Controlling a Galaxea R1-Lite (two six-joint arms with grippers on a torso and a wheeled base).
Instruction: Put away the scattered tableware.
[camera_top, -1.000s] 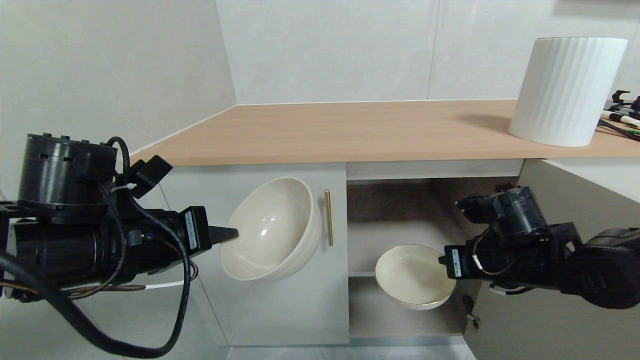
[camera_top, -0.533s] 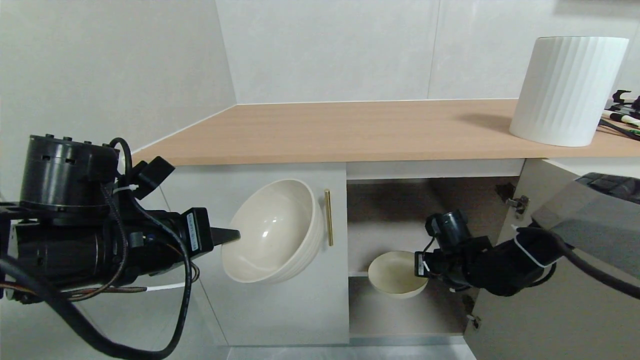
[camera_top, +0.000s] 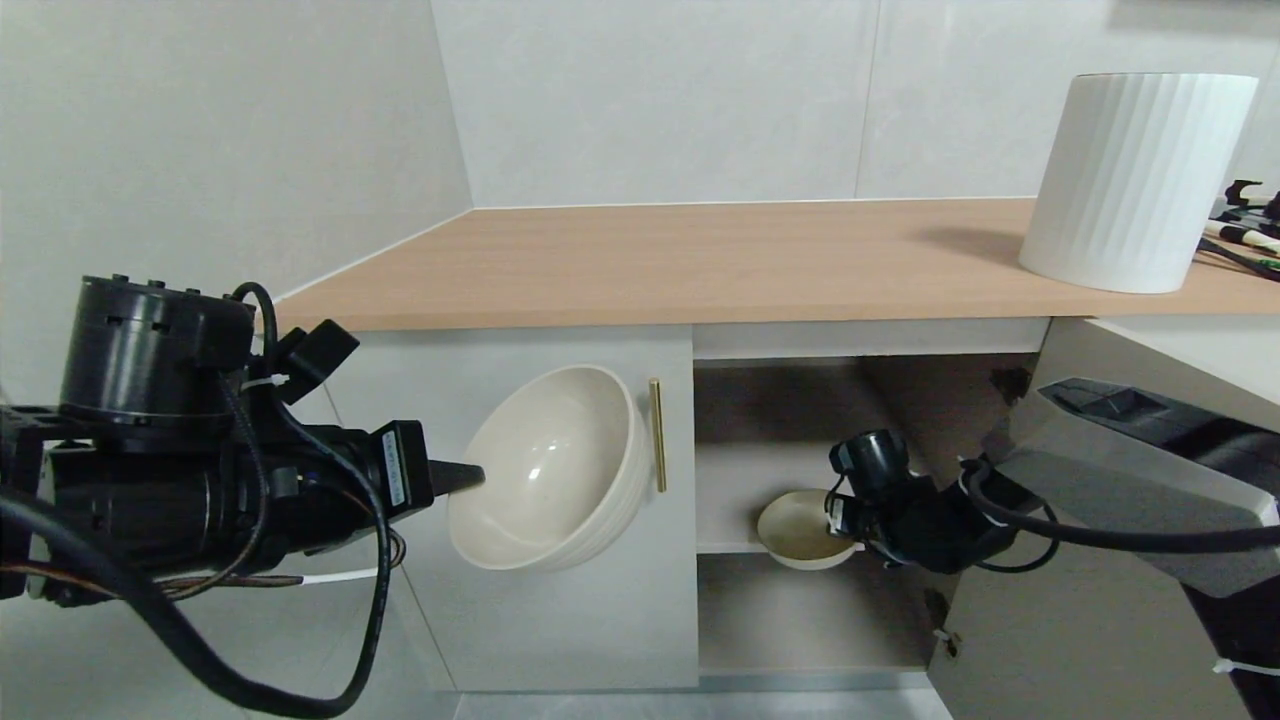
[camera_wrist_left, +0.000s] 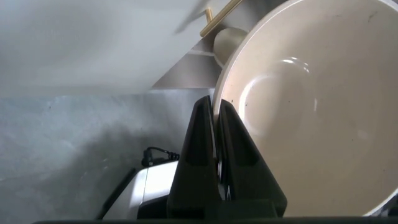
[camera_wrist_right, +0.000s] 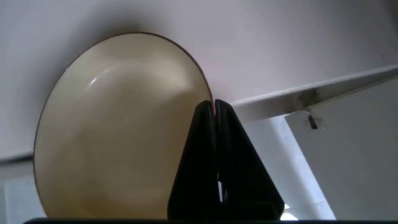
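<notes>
The left end effector (camera_top: 466, 478) was clenched on the rim of a large cream bowl (camera_top: 560, 470), tilted in front of the closed left cabinet door (camera_top: 560, 620). The right end effector (camera_top: 848, 520) gripped a smaller bowl (camera_top: 792, 525) by its rim, inside the open cabinet at the shelf (camera_top: 728, 548).

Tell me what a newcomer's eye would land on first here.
First, the big cream bowl, tilted on its side in front of the shut cupboard door, its rim pinched by the left pincer. Next, the smaller bowl that the right pincer holds by the rim inside the open cupboard, at shelf level. Last, the tall white ribbed container standing at the right end of the wooden counter.
</notes>
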